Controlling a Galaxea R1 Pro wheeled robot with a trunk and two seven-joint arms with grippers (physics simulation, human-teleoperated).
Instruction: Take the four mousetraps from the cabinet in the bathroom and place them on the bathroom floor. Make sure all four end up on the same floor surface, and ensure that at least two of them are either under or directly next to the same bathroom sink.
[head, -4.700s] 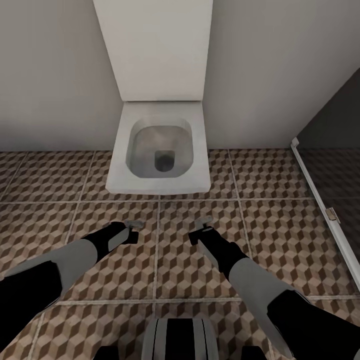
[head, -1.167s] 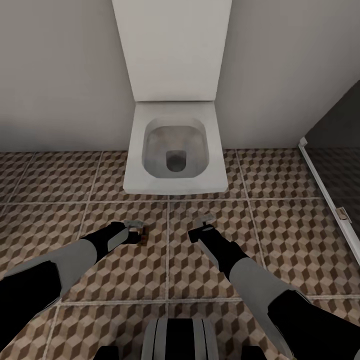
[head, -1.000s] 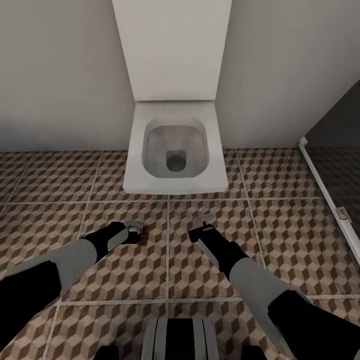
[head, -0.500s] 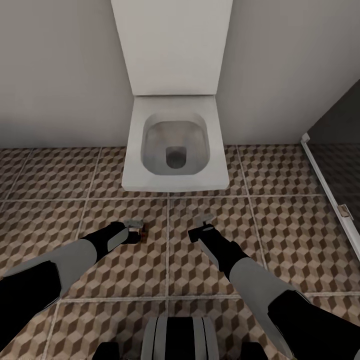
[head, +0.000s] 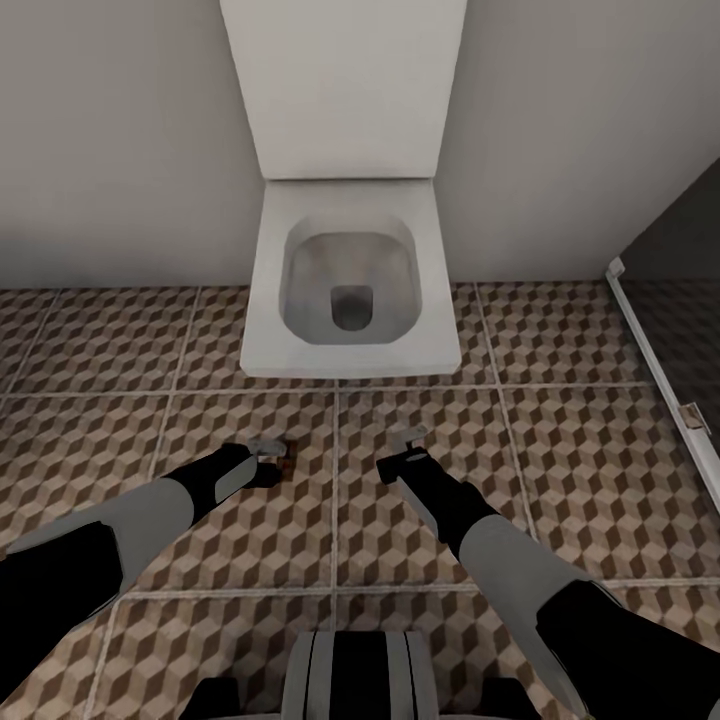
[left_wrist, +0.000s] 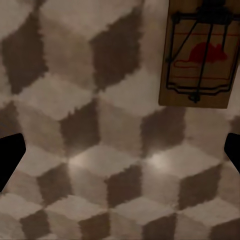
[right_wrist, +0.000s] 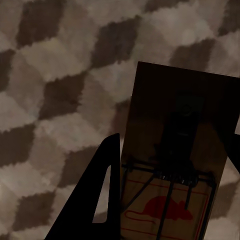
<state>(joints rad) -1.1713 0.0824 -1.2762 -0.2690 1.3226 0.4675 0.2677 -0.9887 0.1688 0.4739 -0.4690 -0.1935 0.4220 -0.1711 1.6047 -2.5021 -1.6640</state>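
Scene: head view looks down on a white toilet (head: 345, 285) against a grey wall, with the floor (head: 560, 440) of cube-pattern tiles in front of it.
Left gripper (head: 268, 447): low over the floor in front of the toilet; in the left wrist view its fingers (left_wrist: 10, 157) stand wide apart at the two edges, with nothing between them but tile.
Floor trap (left_wrist: 199, 52): a mousetrap lying flat on the tiles, beyond the left fingers and apart from them, with dark wire and a red mouse print on its board; in the head view it is the small brown patch just beside the left gripper's tip (head: 287, 464).
Right gripper (head: 408, 445): also low over the floor, near the left one, with a grout line between them.
Held trap (right_wrist: 175, 185): a second mousetrap between the right fingers (right_wrist: 97, 195), which are closed on its sides; the board hangs above the tiles, and its far half is in shadow.
Right edge: a dark glass panel with a white frame (head: 655, 365) stands on the floor, well apart from both grippers.
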